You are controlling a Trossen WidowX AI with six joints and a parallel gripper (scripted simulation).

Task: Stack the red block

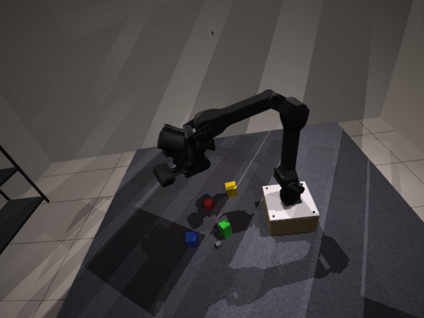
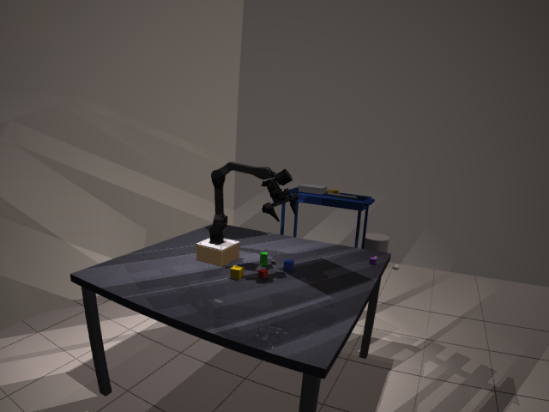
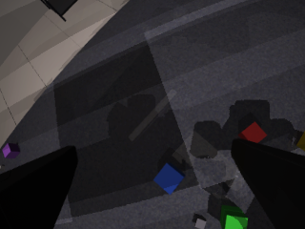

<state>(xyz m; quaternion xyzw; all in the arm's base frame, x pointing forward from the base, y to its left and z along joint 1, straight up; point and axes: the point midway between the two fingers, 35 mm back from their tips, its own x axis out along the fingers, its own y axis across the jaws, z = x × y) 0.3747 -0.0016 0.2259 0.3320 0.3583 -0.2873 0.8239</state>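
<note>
Wrist view shows our gripper (image 3: 152, 172) spread wide with nothing between its fingers, high above the table (image 3: 210, 57) and looking down at the blocks. The red block (image 3: 254, 133) lies on the table near the right finger's edge in this view, not under the middle of the gripper. The green tower (image 3: 235, 224) stands upright, near it but apart. Between and around them we see a blue block (image 3: 170, 178) and a small grey cube (image 3: 200, 223); the exterior view also shows a yellow block (image 2: 237, 272) just beside the red one.

We judge the risks as follows. The objects are close together, so wide fingers coming down on the red block could push the yellow block or touch the tower. If we grasp the red block off-centre, it may turn in the fingers and later sit crooked on the narrow tower top and slide off.
</note>
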